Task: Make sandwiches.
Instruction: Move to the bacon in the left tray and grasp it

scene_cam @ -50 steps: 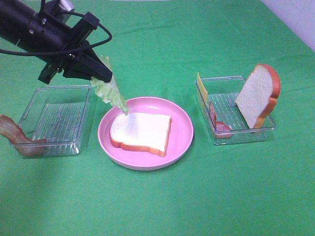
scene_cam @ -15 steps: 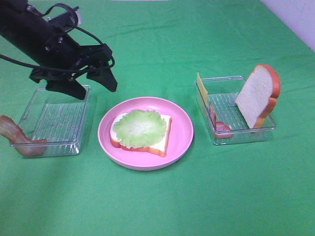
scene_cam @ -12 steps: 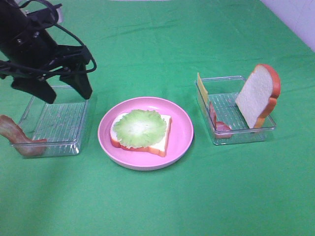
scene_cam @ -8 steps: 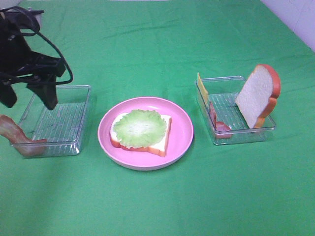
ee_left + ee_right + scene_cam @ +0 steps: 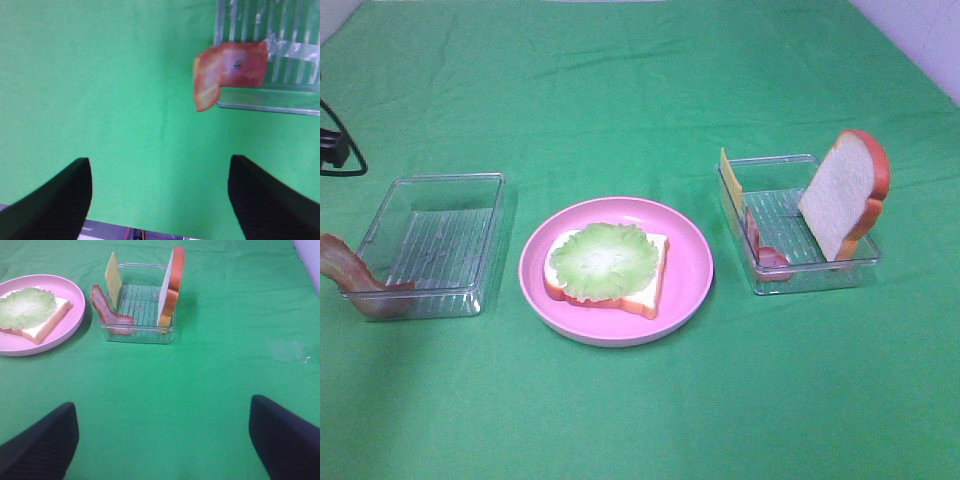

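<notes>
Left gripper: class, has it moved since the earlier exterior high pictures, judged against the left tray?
Yes. The left gripper has withdrawn leftward, from beside the pink plate, past the left tray, out of the exterior high view.

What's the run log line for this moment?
stack: lettuce on bread slice on pink plate | left tool: open, empty | right tool: open, empty | unused: bacon strip, cheese slice, upright bread
</notes>
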Controlling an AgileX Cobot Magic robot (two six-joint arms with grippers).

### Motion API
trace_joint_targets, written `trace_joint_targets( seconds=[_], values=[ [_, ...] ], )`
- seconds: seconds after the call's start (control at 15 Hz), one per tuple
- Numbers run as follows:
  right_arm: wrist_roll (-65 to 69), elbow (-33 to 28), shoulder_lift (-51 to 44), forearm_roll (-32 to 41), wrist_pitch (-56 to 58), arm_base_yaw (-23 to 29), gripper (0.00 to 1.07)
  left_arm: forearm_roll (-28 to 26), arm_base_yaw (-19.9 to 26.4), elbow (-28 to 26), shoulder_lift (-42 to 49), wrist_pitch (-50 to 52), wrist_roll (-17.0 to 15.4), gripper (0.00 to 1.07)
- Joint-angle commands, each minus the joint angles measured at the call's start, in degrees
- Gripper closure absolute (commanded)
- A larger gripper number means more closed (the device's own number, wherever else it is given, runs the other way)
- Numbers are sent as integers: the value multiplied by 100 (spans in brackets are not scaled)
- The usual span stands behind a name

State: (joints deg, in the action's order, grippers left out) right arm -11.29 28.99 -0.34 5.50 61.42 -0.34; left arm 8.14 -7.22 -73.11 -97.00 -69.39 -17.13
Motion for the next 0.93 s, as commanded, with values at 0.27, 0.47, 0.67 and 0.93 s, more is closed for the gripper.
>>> trace_joint_targets(
  seconds=[0.27,0.47,0.67,0.93],
  values=[
    [-74,-6,-63,40,-29,-34,21,-859,424,476,-269,596,332,34],
    [-74,-6,-63,40,-29,-34,21,-1083,424,476,-458,928,367,34],
    [-74,-6,-63,40,-29,-34,21,-1169,424,476,-814,1501,372,38],
    [-74,-6,-63,40,-29,-34,21,-1209,424,470,-1089,1702,401,50]
  ],
)
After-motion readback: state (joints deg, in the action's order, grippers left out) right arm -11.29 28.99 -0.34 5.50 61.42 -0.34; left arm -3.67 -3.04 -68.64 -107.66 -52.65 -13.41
